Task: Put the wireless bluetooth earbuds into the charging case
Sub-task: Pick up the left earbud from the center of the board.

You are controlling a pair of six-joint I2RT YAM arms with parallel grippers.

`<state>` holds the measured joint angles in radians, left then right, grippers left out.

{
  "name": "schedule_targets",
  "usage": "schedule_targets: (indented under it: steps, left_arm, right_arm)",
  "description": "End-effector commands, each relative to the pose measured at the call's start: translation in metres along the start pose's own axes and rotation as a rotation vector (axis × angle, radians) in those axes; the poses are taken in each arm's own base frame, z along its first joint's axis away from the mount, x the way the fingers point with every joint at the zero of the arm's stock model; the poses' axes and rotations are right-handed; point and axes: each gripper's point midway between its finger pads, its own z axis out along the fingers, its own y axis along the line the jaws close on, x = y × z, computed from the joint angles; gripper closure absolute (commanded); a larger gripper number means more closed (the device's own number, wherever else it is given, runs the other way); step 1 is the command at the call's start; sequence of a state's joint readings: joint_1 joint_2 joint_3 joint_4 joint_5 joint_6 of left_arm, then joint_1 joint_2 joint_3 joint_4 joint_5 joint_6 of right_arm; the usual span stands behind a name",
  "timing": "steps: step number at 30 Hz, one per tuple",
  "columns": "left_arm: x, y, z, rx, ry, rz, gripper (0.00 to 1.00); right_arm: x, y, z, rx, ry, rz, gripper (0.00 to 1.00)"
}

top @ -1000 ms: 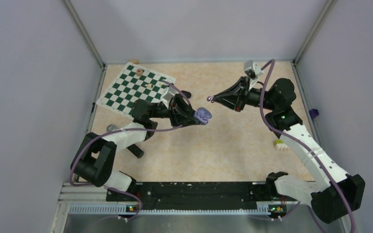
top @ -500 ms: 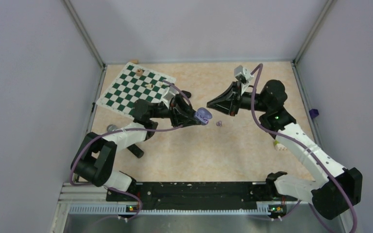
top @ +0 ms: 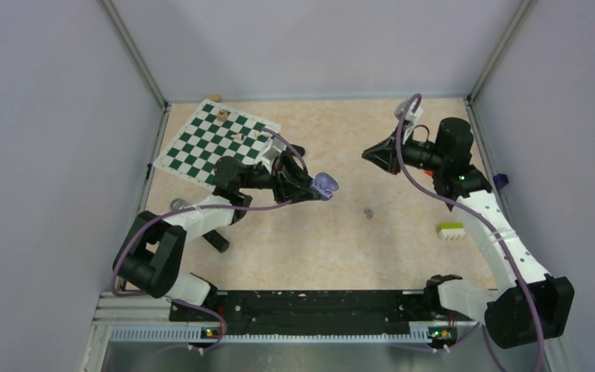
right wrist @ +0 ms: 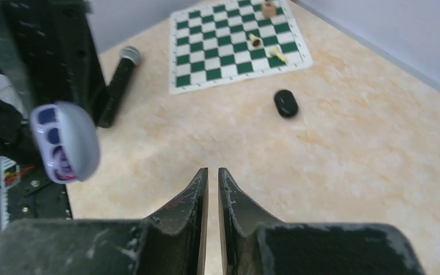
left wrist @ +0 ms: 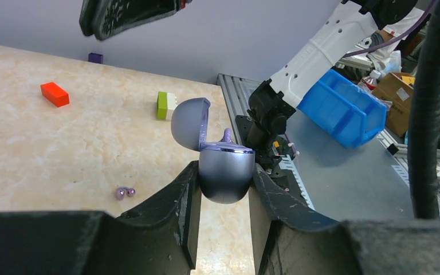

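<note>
Left gripper [top: 315, 191]: jaws clenched on pale purple charging case [left wrist: 224, 175], lid open, held off table [top: 403, 256]. Right gripper [right wrist: 212, 172]: jaws almost together, nothing between, held high above table. Pale purple earbud [top: 369, 212] loose mid-table, apart from both grippers.

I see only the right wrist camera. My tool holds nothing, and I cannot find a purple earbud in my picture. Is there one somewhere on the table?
Observer: Yes. A pale purple earbud lies on the table between the two arms, nearer to their bases than the open charging case.
Operator: Is my tool above it?
Observer: No. In the top view the right tool is farther from the bases than the earbud, not over it.
Operator: How is the case held?
Observer: The left wrist view shows the left tool clamped on its lower half.
</note>
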<state>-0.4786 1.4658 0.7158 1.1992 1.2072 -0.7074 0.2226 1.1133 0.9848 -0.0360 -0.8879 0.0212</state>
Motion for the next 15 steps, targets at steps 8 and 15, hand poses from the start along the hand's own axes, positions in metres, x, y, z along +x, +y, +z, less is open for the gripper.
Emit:
schedule_targets:
  steps: [8, 15]
  left_arm:
    - [-0.012, -0.006, -0.001, -0.001, -0.010, 0.050, 1.00]
    - [-0.011, -0.005, -0.001, -0.002, 0.002, 0.039, 1.00]
  right_arm:
    - [0.150, -0.074, -0.040, 0.222, 0.417, 0.264, 0.88]
    - [0.222, -0.080, -0.048, 0.194, 0.581, 0.519, 0.82]
